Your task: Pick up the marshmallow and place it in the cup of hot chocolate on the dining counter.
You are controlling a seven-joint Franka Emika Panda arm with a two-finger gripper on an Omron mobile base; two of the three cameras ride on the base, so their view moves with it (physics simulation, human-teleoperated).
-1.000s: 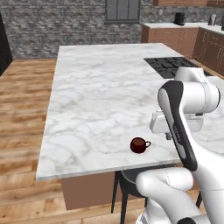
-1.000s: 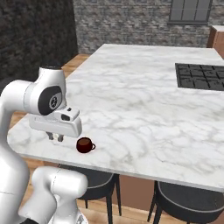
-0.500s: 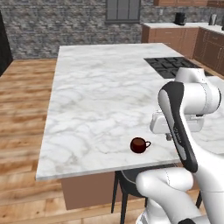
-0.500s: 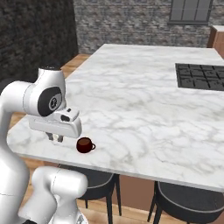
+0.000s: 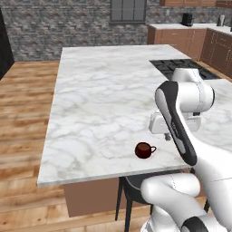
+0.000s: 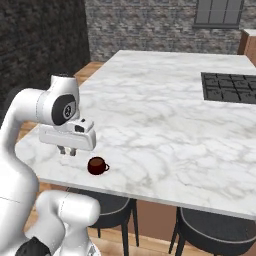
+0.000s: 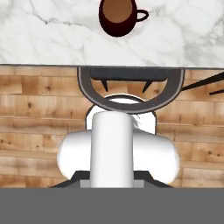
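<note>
The cup of hot chocolate (image 5: pixel 143 150) stands upright on the dining counter (image 5: pixel 104 104), close to the counter's near edge, its little loop handle pointing toward the cooktop side. In the hand view the cup (image 7: pixel 116 16) sits at the top, brown liquid showing inside the dark rim, with the marble edge just below it. The marshmallow cannot be made out anywhere; if it is between the fingertips, it is too small or hidden to tell.

Just beside the cup, above the counter's near edge, hangs the gripper (image 6: pixel 67 150), pointing downward from the white hand. Its two dark fingertips stand apart; whether they pinch anything cannot be told. In the left base view the gripper (image 5: pixel 166 136) sits a little to the cooktop side of the cup and apart from it.

Farther from the cup, the black cooktop (image 6: pixel 229 88) is set into the far part of the marble. Below the counter edge nearest the cup stands a dark stool (image 7: pixel 130 87) over wooden flooring (image 5: pixel 20 136).
</note>
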